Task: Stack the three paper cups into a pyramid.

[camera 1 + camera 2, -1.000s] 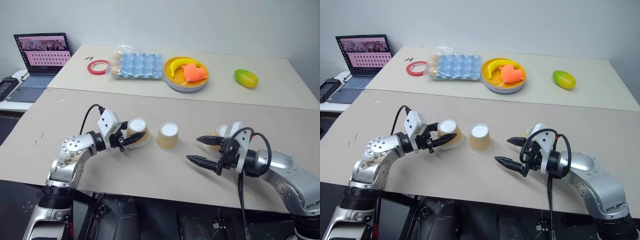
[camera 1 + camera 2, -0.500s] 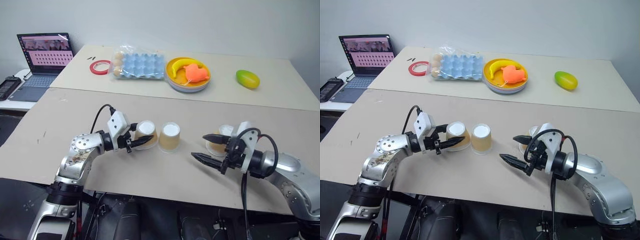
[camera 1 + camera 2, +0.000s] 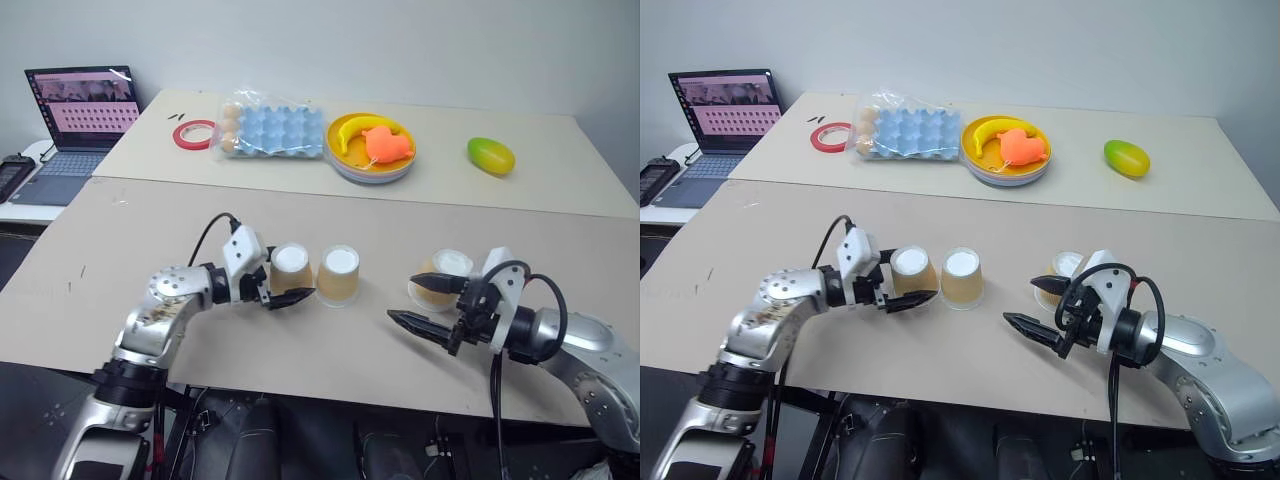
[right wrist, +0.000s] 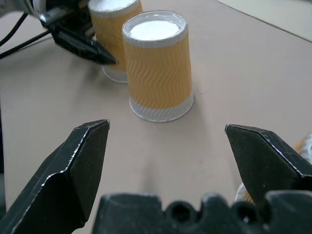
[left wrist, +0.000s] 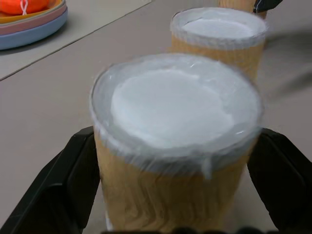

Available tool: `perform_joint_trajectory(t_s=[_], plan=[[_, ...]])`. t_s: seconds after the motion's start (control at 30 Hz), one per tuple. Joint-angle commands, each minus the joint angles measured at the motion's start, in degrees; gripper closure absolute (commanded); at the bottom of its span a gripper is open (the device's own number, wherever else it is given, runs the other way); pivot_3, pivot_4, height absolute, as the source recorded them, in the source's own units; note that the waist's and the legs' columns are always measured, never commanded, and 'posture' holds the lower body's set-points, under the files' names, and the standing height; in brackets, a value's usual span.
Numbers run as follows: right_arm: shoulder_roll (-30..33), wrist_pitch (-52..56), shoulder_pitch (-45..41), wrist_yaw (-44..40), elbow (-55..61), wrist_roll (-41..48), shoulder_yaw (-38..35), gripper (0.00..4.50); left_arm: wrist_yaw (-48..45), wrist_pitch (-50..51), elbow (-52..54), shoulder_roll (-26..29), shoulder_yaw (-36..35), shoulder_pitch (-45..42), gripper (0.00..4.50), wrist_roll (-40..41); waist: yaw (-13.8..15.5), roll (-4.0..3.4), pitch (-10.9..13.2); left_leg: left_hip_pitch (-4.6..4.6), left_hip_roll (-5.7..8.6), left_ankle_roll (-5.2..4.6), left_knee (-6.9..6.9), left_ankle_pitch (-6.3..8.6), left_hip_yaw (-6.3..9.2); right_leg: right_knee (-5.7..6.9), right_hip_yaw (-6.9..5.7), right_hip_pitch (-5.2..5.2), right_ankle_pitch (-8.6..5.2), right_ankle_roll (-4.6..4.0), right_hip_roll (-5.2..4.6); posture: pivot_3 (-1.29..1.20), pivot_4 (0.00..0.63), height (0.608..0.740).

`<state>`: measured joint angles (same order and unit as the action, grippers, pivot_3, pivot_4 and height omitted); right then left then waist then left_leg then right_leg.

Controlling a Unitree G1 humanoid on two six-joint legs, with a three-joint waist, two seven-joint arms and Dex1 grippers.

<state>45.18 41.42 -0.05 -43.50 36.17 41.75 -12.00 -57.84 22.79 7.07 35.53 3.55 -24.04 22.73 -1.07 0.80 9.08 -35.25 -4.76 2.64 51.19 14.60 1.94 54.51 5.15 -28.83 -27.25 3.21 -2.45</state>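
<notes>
The left claw [image 3: 282,287] straddles the left cup [image 3: 291,268], fingers wide and clear of its sides; the middle cup [image 3: 338,274] stands just beyond (both upside down). The third cup [image 3: 443,275] stands beside the gaping right claw [image 3: 428,303], the nearer claw.

Three tan corrugated paper cups sit upside down on the worktop [image 3: 330,360], white bases up, none stacked. The left cup [image 3: 291,269] and the middle cup [image 3: 338,275] stand side by side, nearly touching. The left cup sits between the spread fingers of the left claw [image 3: 284,285], a gap showing at each side. The right cup [image 3: 440,279] is well apart, at three o'clock from the middle cup, just beside the far finger of the right claw [image 3: 419,301].
</notes>
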Motion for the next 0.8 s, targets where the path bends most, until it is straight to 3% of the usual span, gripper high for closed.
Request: perform_joint_trajectory(t_s=[0.03, 0.13, 0.23, 0.4, 0.8], plan=[[3.4, 0.5, 5.8, -5.0, 4.8, 4.4, -6.0, 0.0, -2.3, 5.8, 7.2, 5.0, -5.3, 0.8, 0.02, 5.9, 0.0, -0.01, 0.0, 0.01, 0.0, 0.0, -0.02, 0.0, 0.0, -0.05, -0.01, 0.03, 0.0, 0.0, -0.01, 0.0, 0.15, 0.645], [6.6, 1.1, 14.4, -11.1, 6.3, 6.7, -12.0, 0.0, -3.0, 10.3, 10.9, 10.0, -9.6, 2.1, 0.02, 9.3, 0.2, -0.04, 0.1, 0.0, 0.01, 0.0, -0.06, 0.0, 0.0, -0.12, -0.02, 0.04, -0.01, 0.02, -0.02, 0.0, 0.15, 0.645], [9.6, 0.3, 16.9, -9.0, 0.6, -0.6, -11.8, 0.0, -2.6, 13.3, 13.0, 12.9, -12.6, 2.6, 0.02, 11.9, 0.2, -0.02, 0.1, 0.1, -0.06, 0.0, -0.1, 0.0, 0.03, -0.31, -0.1, 0.21, 0.0, 0.02, 0.0, 0.0, 0.15, 0.645], [9.2, -1.4, 9.0, -0.4, -11.8, -10.3, -8.3, 0.0, -2.6, 20.2, 16.9, 16.3, -17.1, 4.8, 0.02, 18.4, -0.1, 0.04, 0.1, 0.17, -0.1, 0.0, 0.03, 0.0, -0.08, -0.42, -0.01, -0.09, -0.14, -0.23, -0.02, 0.0, 0.15, 0.645], [5.7, 0.6, -4.2, -1.1, -12.7, -6.6, -5.5, 0.0, 0.3, 20.7, 25.0, 17.5, -21.5, 18.5, 0.02, 20.1, -0.2, -0.04, 0.2, -0.06, -0.08, -0.02, -0.32, 0.0, -0.25, -0.26, 0.18, -0.28, 0.09, -0.1, -0.02, 0.0, 0.15, 0.645]])
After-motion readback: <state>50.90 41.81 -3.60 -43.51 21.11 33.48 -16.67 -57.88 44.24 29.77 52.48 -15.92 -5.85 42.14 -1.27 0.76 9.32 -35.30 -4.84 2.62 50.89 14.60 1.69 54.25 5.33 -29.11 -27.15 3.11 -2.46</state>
